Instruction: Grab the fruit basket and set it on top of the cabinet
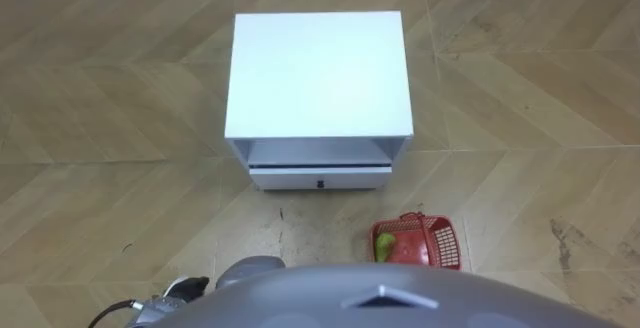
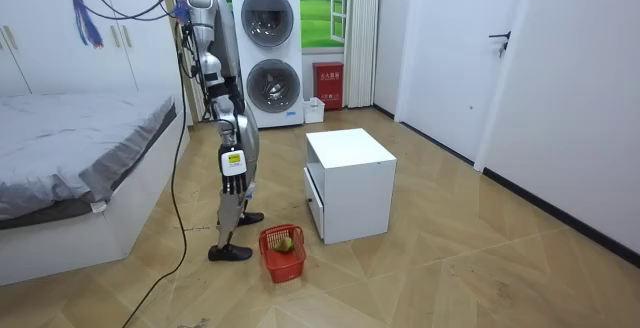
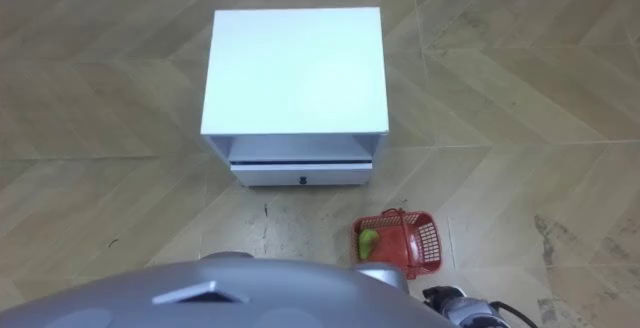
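Red fruit basket [image 1: 440,244] on floor [image 1: 530,88], well below right hand [image 2: 233,164], beside cabinet [image 1: 318,73]

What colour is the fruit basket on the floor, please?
Red plastic mesh basket, clearest in the room view.

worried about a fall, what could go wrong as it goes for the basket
The red plastic mesh basket sits on the floor beside the upright robot, so the deep bend could cost it balance. The white bedside cabinet stands close ahead and could be bumped. The loose green fruit may roll out if the basket tilts.
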`<state>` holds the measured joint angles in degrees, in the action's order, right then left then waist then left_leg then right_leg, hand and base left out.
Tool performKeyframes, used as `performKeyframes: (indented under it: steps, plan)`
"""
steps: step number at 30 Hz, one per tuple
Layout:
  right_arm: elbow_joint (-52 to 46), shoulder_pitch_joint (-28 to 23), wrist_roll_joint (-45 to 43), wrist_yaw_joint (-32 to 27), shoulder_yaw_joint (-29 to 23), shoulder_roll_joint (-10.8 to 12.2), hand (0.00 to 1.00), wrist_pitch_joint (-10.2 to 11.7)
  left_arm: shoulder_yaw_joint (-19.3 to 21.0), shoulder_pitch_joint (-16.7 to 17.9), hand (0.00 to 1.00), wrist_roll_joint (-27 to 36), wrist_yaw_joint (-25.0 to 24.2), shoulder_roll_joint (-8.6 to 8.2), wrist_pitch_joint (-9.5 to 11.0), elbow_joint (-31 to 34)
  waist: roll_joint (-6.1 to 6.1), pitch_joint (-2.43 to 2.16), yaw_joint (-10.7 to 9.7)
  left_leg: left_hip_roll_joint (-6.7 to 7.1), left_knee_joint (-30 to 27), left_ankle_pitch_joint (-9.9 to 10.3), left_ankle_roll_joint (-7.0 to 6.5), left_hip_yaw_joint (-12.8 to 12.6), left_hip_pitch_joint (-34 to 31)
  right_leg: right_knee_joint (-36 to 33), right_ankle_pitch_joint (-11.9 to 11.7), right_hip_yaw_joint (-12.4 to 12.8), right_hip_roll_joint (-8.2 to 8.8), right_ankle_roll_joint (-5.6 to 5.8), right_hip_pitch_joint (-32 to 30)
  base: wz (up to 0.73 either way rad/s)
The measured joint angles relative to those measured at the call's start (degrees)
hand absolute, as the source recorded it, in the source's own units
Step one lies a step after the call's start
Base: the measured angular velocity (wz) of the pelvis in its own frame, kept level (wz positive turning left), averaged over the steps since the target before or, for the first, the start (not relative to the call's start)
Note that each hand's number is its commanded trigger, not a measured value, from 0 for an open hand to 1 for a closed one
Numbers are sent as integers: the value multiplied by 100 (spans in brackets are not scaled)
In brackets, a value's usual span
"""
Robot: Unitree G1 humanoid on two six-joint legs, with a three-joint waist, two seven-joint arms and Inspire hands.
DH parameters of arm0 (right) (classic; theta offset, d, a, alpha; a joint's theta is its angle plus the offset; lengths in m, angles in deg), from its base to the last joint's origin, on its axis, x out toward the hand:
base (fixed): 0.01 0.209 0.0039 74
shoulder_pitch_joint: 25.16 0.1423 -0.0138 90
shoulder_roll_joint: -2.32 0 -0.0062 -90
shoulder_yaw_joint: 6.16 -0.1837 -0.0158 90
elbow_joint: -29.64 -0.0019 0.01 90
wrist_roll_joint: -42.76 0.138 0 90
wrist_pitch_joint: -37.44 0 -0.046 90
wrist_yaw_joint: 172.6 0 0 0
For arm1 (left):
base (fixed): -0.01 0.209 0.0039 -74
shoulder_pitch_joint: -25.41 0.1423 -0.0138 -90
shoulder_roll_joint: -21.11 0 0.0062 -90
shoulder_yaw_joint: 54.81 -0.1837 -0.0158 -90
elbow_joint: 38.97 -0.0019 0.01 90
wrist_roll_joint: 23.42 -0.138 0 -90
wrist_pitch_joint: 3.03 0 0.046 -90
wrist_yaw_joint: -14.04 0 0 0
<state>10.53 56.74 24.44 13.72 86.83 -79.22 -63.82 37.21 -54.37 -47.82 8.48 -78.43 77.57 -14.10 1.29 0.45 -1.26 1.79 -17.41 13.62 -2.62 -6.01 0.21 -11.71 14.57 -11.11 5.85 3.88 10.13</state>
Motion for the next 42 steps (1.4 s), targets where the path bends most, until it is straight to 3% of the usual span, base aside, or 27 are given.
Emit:
performKeyframes:
  steps: [31, 38, 42]
  plan:
    - [44, -5, -66, -242, -40, 7, 0, -11, -2, 94, 0, 0, -91, -8, -30, -29, -21, -5, 1, 3, -31, -1, 1, 14, -49, -7, 0, -4, -7, 0, -9, 0]
    - [23, -30, -54, -243, -33, 8, 0, -89, -2, 154, 0, 9, -79, -11, -102, -17, 5, -19, 2, 16, -12, 12, 4, 17, -62, -14, 0, -26, 1, 0, -16, 1]
    - [13, 48, 6, -258, -144, -5, 0, -81, -14, 120, 0, 13, -78, -31, -71, -21, -46, -34, -12, -9, -105, 61, -32, 7, -131, -313, 2, -104, 23, 4, -125, 7]
